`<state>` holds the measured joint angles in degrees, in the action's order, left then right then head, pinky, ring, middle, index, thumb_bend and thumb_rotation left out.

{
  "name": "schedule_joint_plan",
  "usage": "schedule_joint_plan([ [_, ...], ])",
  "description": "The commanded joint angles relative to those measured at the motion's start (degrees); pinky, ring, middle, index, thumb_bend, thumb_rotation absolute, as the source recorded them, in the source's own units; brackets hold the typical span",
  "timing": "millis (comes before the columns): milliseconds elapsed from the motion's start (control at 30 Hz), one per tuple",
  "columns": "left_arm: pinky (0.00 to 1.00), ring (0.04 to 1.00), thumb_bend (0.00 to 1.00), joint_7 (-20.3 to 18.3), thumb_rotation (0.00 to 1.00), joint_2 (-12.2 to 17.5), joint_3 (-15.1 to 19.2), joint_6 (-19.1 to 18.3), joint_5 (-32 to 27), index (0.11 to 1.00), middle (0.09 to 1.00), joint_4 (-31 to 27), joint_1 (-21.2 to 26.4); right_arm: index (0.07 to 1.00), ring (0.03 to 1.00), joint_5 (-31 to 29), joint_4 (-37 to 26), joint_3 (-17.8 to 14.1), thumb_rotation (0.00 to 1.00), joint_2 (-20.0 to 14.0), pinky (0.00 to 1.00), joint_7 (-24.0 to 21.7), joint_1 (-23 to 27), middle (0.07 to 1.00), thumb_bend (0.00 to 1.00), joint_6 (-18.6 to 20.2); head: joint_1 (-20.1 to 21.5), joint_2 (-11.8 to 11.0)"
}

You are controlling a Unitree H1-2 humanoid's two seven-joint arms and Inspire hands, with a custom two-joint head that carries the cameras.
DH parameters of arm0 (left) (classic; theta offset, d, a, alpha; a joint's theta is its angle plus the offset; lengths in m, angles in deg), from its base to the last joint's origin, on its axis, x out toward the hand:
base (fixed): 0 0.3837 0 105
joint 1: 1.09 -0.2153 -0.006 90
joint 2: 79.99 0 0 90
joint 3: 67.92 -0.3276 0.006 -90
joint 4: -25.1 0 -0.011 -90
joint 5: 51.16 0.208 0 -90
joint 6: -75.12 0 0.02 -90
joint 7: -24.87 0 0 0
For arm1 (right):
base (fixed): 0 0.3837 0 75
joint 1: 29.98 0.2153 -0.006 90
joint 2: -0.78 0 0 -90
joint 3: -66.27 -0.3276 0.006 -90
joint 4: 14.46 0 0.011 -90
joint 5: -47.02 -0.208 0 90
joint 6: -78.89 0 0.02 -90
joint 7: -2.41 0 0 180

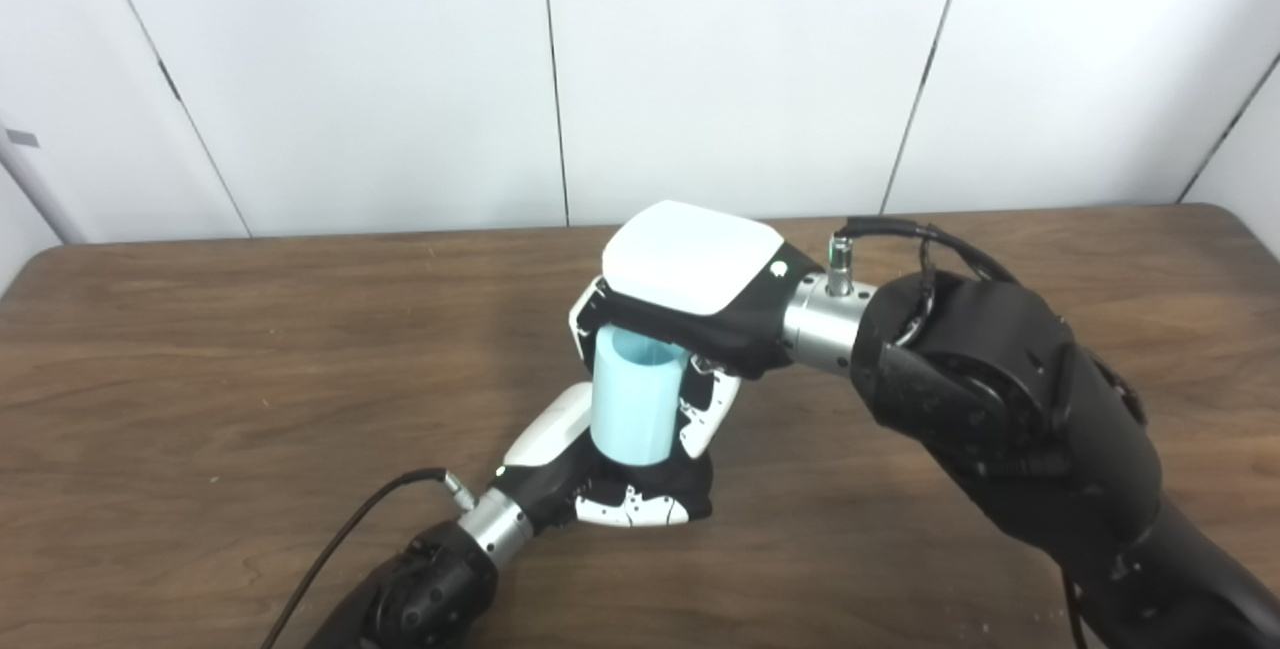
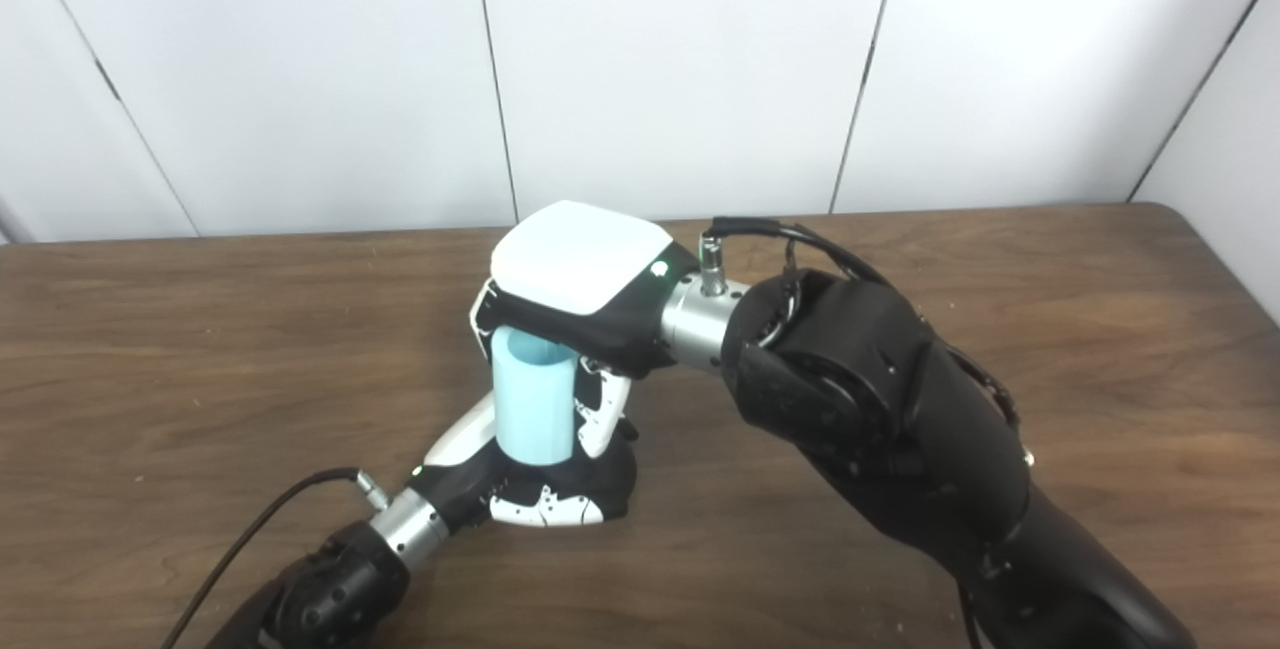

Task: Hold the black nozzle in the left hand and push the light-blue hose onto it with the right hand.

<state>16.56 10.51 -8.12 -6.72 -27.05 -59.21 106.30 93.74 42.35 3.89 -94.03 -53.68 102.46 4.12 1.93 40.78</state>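
White wall panels (image 1: pixel 720 69) with dark vertical seams are standing behind a brown wood-grain table (image 1: pixel 200 349) that is filling the lower part of both views. Over the middle of the table I am bringing my two hands together. My right hand (image 1: pixel 690 284), white-backed with black sides, is reaching in from the right on a black forearm and silver wrist; its fingers are curling down around the upper part of the light-blue hose (image 1: pixel 630 399), so it is closed on the hose. The hose is appearing as a short, wide, pale-blue tube with a smooth matte wall, standing upright, its open top rim showing just under my right palm. My left hand (image 1: pixel 610 494) is lying below it, close to the table, with its fingers curling below the base of the hose; a black cable (image 1: pixel 340 539) is running from its silver wrist toward the bottom edge. The lower end of the hose is showing above the fingers of this left hand. The black nozzle is hidden inside that grasp, so I cannot tell whether it is there or how far the hose is sitting over it. The left hand is closed, but what it is gripping below the hose's foot is not visible.
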Motion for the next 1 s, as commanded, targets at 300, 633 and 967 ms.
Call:
schedule_joint_plan([
  [300,0.79,0.792,0.43,-8.2,0.51,0.7,-3.3,-6.4,1.7,0.555,0.714,3.2,-3.9,0.478,0.18,-0.4,-0.1,-1.6,0.0,0.0,0.1,0.6,0.9,0.408,0.53,-2.6,0.2,0.2],
  [633,0.82,0.808,0.43,-8.5,0.5,0.9,-3.0,-6.2,1.2,0.469,0.712,3.2,-4.0,0.478,0.173,3.5,-1.5,-1.7,0.0,-0.9,0.09,0.7,1.9,0.411,0.53,-6.4,0.4,0.4],
  [967,0.77,0.798,0.43,-8.6,0.49,0.9,-3.0,-6.0,1.3,0.448,0.708,3.3,-4.1,0.482,0.206,12.6,-2.6,-3.6,0.0,-0.5,0.12,5.0,1.0,0.471,0.53,-17.0,0.5,0.4],
])
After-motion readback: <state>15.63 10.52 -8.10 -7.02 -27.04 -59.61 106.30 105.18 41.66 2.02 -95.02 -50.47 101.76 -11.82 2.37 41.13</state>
